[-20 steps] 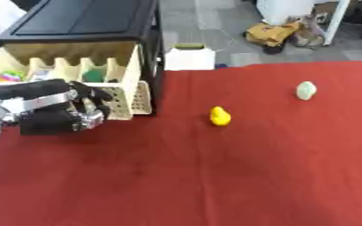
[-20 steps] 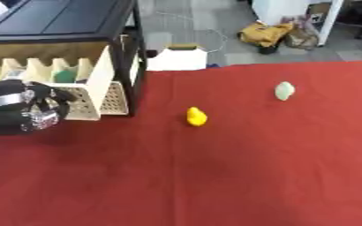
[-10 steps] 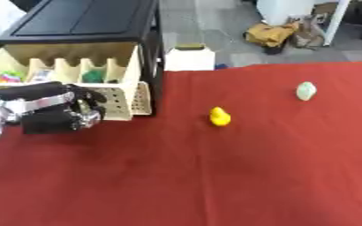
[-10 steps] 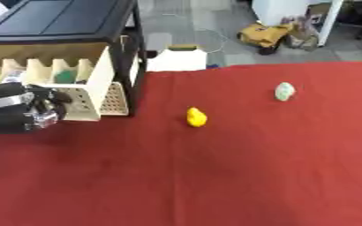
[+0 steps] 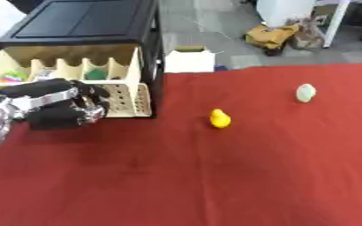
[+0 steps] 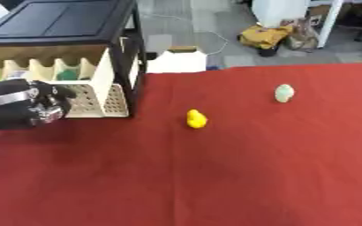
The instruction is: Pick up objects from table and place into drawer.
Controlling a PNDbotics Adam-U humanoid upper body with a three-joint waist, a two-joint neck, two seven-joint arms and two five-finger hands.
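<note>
- While our left hand [image 5: 59,110] sits by the open drawer [image 5: 130,103], fingers curled on nothing we can see, some things already lie inside.
- Still out on the table [image 5: 215,176] — the yellow toy [image 5: 220,118] and the pale one [image 5: 305,92].

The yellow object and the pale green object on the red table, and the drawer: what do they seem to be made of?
The yellow object looks like smooth plastic or rubber: even, bright colour, rounded shape. The pale green object seems similar, matte, but its material stays unclear. The drawer looks like cream moulded plastic, with a perforated front. The table cover appears to be red cloth or felt, with no shine.
</note>
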